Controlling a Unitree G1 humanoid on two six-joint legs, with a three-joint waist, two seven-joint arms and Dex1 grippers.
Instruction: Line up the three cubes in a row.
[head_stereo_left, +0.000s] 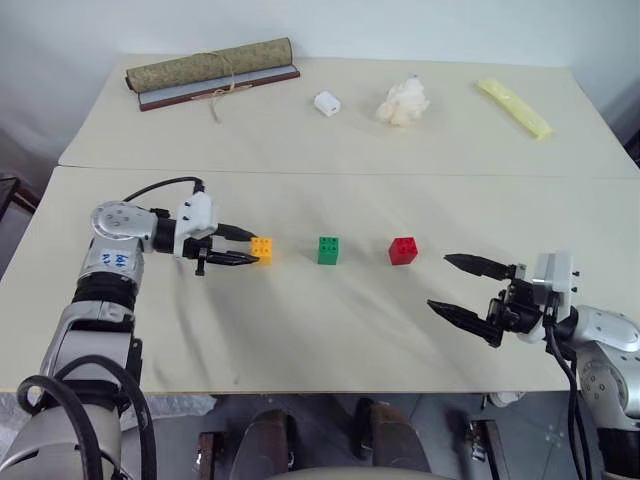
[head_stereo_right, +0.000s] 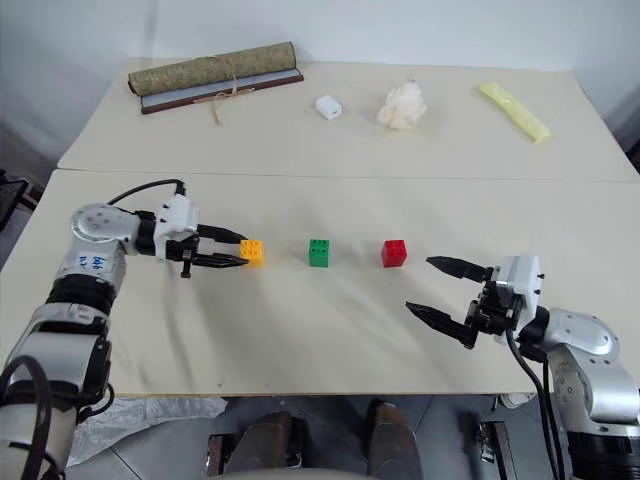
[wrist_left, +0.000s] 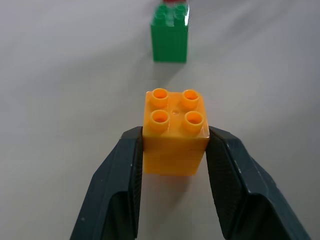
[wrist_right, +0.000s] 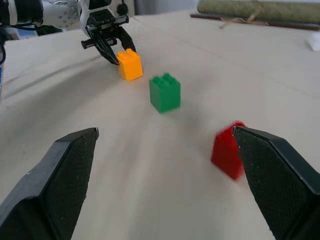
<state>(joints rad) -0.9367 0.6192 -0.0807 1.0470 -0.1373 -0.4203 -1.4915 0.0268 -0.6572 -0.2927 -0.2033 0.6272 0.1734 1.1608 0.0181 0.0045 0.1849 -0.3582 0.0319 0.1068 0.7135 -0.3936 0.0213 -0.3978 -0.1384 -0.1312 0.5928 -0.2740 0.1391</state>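
Left wrist view: gripper (wrist_left: 175, 150) clamping orange-yellow cube (wrist_left: 175, 131).

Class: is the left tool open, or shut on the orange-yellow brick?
Shut: the left tool presses both fingers against the studded orange-yellow plastic brick's sides.

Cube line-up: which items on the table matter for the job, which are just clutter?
Job:
orange brick, held in the left pincer
green brick
red brick

Clutter, all along the far side:
rolled mat
small white block
white fluffy wad
yellow strip
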